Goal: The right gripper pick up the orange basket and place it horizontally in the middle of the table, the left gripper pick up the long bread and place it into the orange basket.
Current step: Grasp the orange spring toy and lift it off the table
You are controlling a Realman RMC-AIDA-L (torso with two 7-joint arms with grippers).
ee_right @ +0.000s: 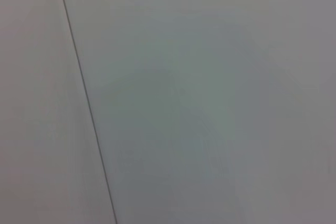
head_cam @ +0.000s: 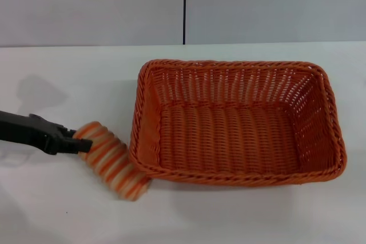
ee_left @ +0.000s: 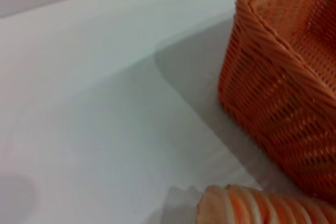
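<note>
The orange basket (head_cam: 237, 124) stands lengthwise across the middle of the white table (head_cam: 240, 215), open side up and with nothing in it. In the left wrist view its corner (ee_left: 283, 87) fills one side. The long bread (head_cam: 111, 160), cream with orange stripes, lies slanted at the basket's front left corner, one end against the wicker. Its ridged top also shows in the left wrist view (ee_left: 262, 205). My left gripper (head_cam: 79, 143) reaches in low from the left, its black tip at the bread's far left end. The right gripper is out of view; its wrist camera shows only a plain wall.
A grey wall with a dark vertical seam (head_cam: 184, 7) rises behind the table's back edge. Bare white tabletop lies in front of the basket and to its left.
</note>
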